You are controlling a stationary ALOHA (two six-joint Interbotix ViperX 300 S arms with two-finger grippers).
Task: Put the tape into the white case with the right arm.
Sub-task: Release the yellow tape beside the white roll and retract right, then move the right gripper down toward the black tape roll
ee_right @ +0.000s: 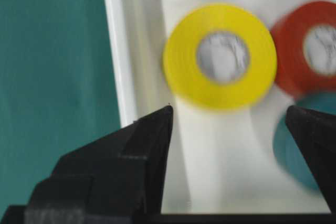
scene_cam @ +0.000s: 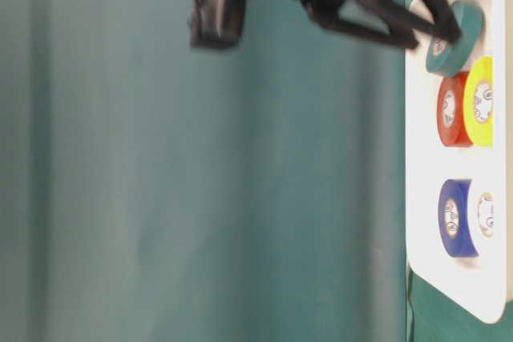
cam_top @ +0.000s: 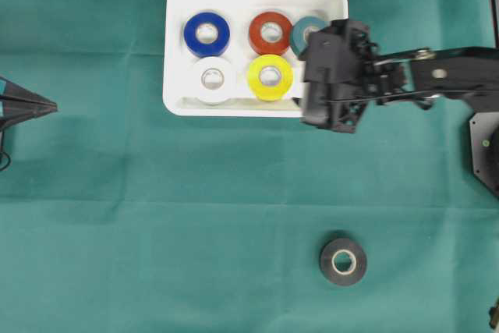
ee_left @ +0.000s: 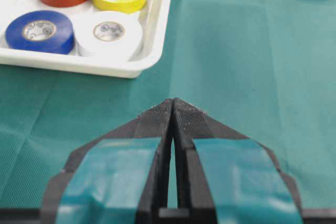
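Teal cloth covers the tabletop (cam_top: 117,216) under both my arms. My right fingers (ee_right: 231,124) are spread wide with nothing between them, hanging over the right end of the shallow white plastic case (cam_top: 178,37). Just ahead of those fingers lies a yellow roll of tape (ee_right: 220,56), with a red roll (ee_right: 310,48) beside it. A teal roll (ee_right: 296,140) sits close by the right finger and, in the table-level view, looks tipped up against the red one rather than lying flat. Beyond the yellow and red rolls, farther from my right fingers, a white roll (cam_top: 213,79) and a blue roll (cam_top: 207,33) fill the far end of the case.

One black roll of tape (cam_top: 343,261) lies flat on the cloth, outside the case and well apart from my right fingers.

My left fingers (ee_left: 172,109), black with teal bands, are pressed together and hold nothing, resting well clear of the case's other end.

I judge the black roll to be light, stiff and slightly smooth on its outer face. It should not crush. The surest hold seems to be one finger in the centre hole and one outside, pinching the ring wall.
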